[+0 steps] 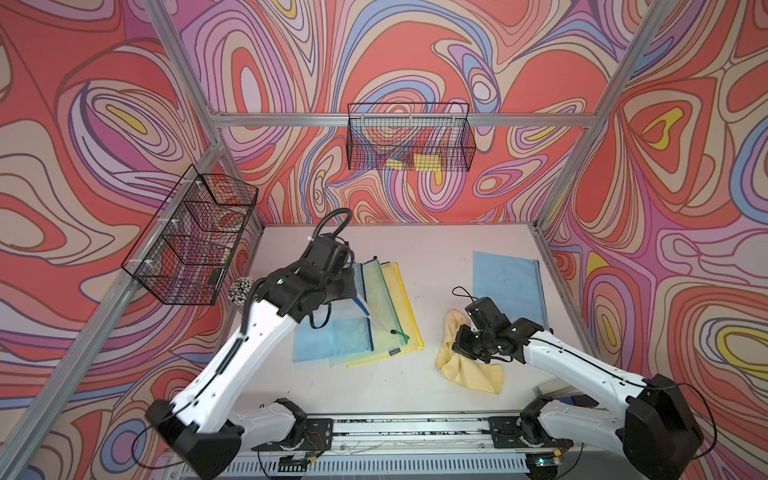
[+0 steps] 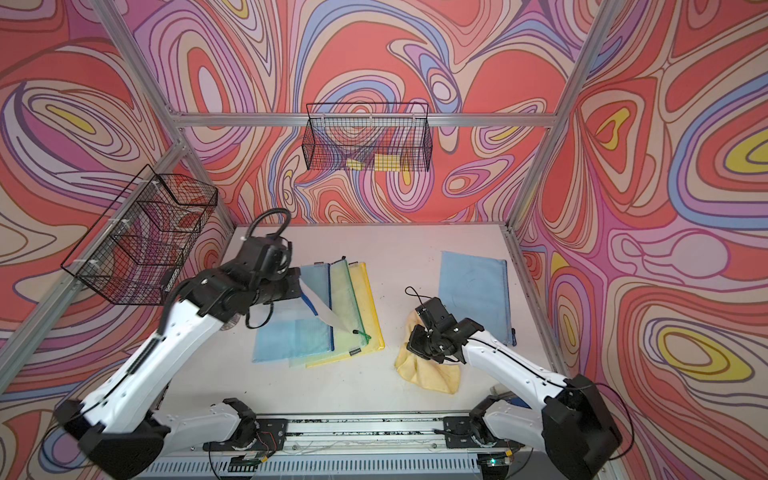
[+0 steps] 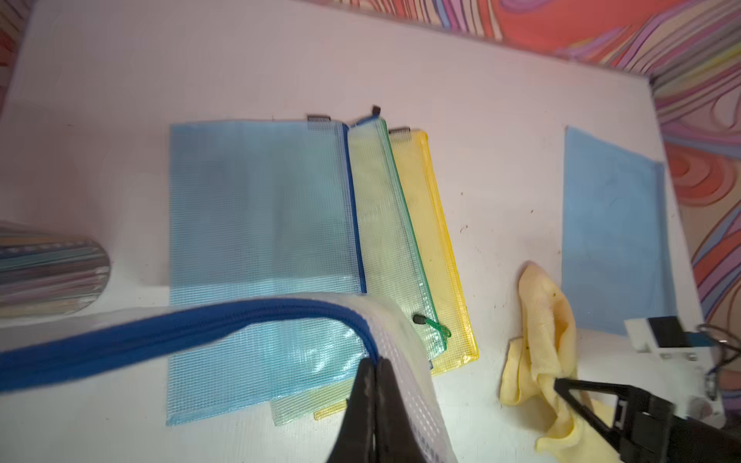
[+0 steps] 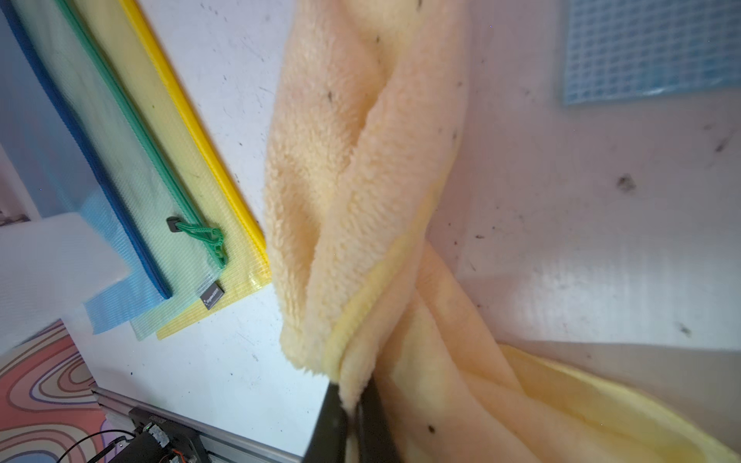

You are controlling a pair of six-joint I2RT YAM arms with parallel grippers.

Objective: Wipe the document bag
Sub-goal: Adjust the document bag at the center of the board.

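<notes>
White mesh bag [image 3: 409, 360], zip edge clamped in my left fingers [image 3: 361, 401]; right fingers [image 4: 333, 425] pinch yellow cloth [image 4: 361, 160] at its hem; bare tabletop [image 1: 430, 291] between.

bag [image 3: 413, 360]: clear white mesh, blue zipper [image 3: 160, 332]; raised off the table [image 1: 374, 390] by one edge, bent and sagging (partly blurred)
bag place: over the near end of the stack [image 1: 332, 340] of blue, green and yellow bags, left half of table
cloth [image 1: 469, 376]: pale yellow, fluffy, crumpled, dark specks; one fold raised, rest on table
cloth place: right of stack, apart from bag
</notes>
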